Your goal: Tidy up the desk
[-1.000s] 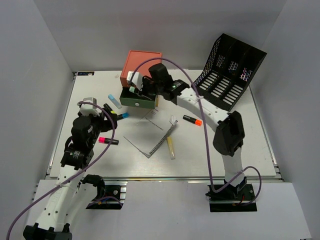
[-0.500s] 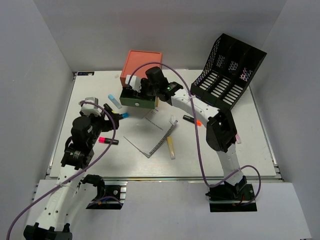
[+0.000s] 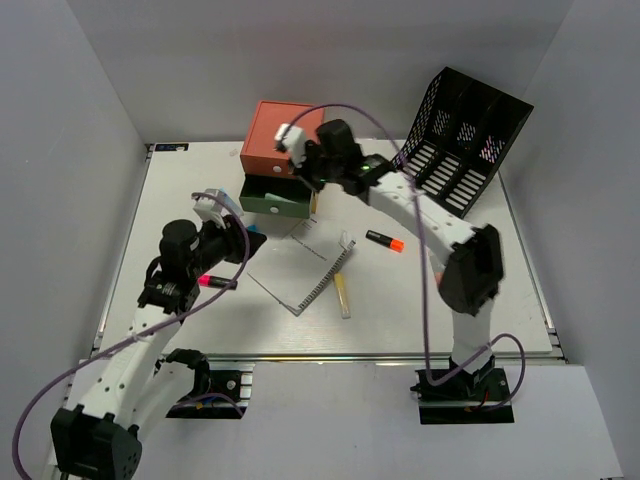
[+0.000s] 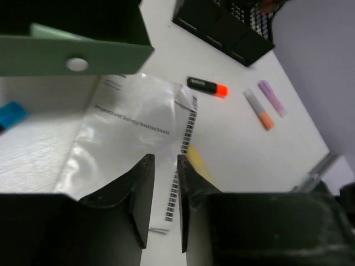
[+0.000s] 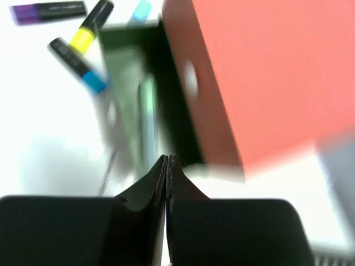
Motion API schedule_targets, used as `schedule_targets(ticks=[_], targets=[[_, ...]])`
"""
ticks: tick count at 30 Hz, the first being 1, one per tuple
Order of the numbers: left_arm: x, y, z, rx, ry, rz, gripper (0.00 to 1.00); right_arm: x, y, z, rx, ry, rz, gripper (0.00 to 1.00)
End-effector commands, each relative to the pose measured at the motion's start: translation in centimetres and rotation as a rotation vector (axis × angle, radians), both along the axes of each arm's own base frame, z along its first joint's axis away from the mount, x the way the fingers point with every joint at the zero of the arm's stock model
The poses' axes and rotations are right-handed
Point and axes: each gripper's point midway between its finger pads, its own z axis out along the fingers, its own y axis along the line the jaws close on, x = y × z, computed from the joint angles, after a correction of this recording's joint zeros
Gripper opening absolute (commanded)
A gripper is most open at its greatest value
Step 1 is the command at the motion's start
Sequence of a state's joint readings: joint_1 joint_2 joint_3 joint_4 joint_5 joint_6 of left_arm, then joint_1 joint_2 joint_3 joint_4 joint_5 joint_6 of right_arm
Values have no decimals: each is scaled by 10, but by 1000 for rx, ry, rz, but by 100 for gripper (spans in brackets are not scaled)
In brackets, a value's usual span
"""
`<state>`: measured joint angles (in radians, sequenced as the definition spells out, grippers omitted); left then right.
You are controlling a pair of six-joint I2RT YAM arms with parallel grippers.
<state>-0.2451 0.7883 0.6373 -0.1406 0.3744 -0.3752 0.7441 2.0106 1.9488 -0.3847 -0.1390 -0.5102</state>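
The desk (image 3: 500, 300) is a white tabletop strewn with stationery. My left gripper (image 3: 238, 240) hovers at the left edge of a spiral notebook (image 3: 300, 265). In the left wrist view its jaws (image 4: 165, 160) stand a narrow gap apart with nothing between them, above the notebook's (image 4: 133, 127) binding. My right gripper (image 3: 303, 165) is over the orange drawer box (image 3: 280, 135), beside its pulled-out green drawer (image 3: 275, 200). In the right wrist view those jaws (image 5: 167, 160) are pressed together and empty, with the drawer (image 5: 133, 105) ahead of them.
A black mesh file rack (image 3: 460, 140) stands at the back right. Highlighters lie loose: pink (image 3: 215, 282), orange-capped (image 3: 385, 240), yellow (image 3: 342, 295), blue (image 3: 230, 200). Two pastel markers (image 4: 259, 110) lie near the right edge. Purple (image 5: 50, 10) and yellow (image 5: 89, 33) highlighters lie left of the drawer.
My left gripper has swung right toward the notebook and its jaws have narrowed. My right gripper has shut and lifted from the green drawer toward the orange box.
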Motion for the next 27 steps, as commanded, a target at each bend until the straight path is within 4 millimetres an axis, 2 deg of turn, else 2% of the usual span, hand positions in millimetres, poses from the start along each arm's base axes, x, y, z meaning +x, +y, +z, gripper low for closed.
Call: schedule_targets(ticks=[1,2,3,4,5,6,7,8,9,10,11,12,13,14,15,16,18,19,20,21,22,23,24,25,26,27], targets=[[-11,-36,18,-138,64,-167,30,-11,-85,50,190,170,-217,0],[-12,-41,18,-176,108,-170,27,-23,-95,41,218,259,-224,0],[-16,-51,17,-189,134,-196,25,-42,-115,23,207,334,-245,0],[-14,-55,10,-196,171,-183,21,-37,-149,14,232,391,-295,0],[-16,-62,9,-220,211,-180,20,-48,-165,20,263,416,-312,0],[-23,-75,-3,-210,274,-201,20,-55,-193,-9,248,494,-367,0],[-24,-83,-2,-210,295,-202,22,-57,-215,-13,267,508,-398,0],[-23,-88,-5,-205,325,-176,23,-69,-225,-6,283,482,-396,0],[-37,-103,-15,-175,383,-199,27,-69,-246,-9,300,467,-429,0],[-39,-114,-28,-144,429,-202,33,-85,-249,-26,302,510,-404,4],[-36,-119,-31,-107,449,-152,38,-91,-265,-18,331,480,-417,10],[-38,-127,-35,-77,465,-140,43,-98,-266,-19,344,491,-404,32],[-54,-148,-57,-4,518,-173,48,-112,-264,-29,359,536,-375,43],[-52,-161,-48,8,522,-160,57,-116,-270,-24,382,521,-377,49],[-64,-165,-65,107,557,-124,60,-117,-272,-22,420,522,-378,56],[-63,-169,-73,158,567,-89,64,-121,-273,-31,436,540,-383,58],[-59,-177,-90,269,593,-6,66,-123,-276,-29,477,531,-392,58],[-66,-185,-103,317,608,6,67,-119,-288,-27,489,520,-425,57],[-68,-182,-109,361,616,31,68,-118,-291,-26,483,514,-434,56],[-60,-184,-105,372,585,78,69,-116,-299,-24,483,499,-460,52],[-59,-185,-108,390,581,100,69,-112,-306,-27,470,482,-497,49],[-60,-185,-120,419,597,123,69,-112,-310,-30,468,469,-512,46],[-61,-190,-120,422,594,132,69,-110,-314,-34,458,464,-534,35],[-55,-189,-124,421,588,176,69,-109,-321,-37,456,460,-552,31],[-59,-190,-136,466,602,181,69,-112,-323,-43,450,473,-556,23],[-59,-197,-135,470,589,182,69,-112,-327,-45,451,474,-559,20]])
